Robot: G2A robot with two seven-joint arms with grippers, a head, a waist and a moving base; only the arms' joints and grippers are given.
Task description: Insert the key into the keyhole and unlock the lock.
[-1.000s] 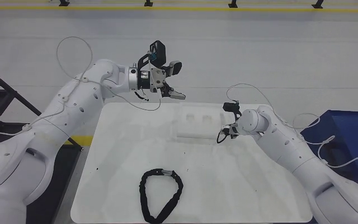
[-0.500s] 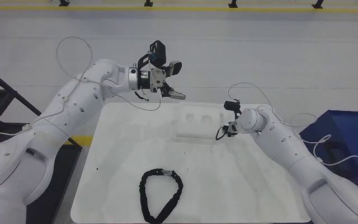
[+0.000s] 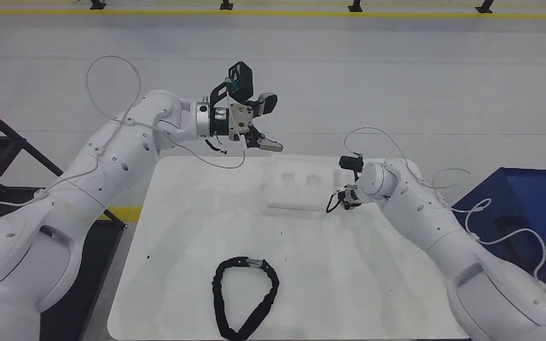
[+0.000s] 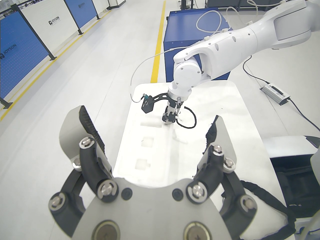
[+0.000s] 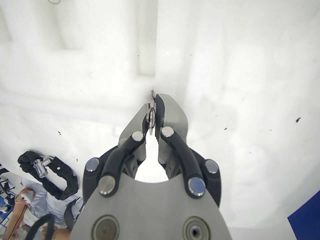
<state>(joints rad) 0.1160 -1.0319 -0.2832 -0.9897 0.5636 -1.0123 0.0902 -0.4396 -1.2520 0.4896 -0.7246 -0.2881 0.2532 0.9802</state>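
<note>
Top view sets a white surface (image 3: 367, 281) with rounded corners on a pale floor. Its near-left part carries the chain lock (image 3: 247, 263), a closed loop in a black fabric sleeve joined by a short chrome cylinder, lying just inside the near edge. A white foam block (image 3: 299, 200) sits by the far edge at the middle, matte and soft-edged, with two square recesses cut into its top. A wide stretch of white surface separates the block from the lock.

At the block's right end, the right gripper (image 5: 152, 99) points down at the foam, its fingers clenched on the key (image 5: 151, 118). The key is a thin metal blade with a small ring, pinched between ribbed black pads, and its tip shows just past the fingertips, close to a narrow slot in the foam. A black cable loops beside that wrist.

Left of the block, the left gripper (image 4: 148, 113) hangs above the far edge of the surface, its fingers released and spread wide, well apart from the lock. A blue box (image 3: 512, 183) stands on the floor past the right edge of the surface.
</note>
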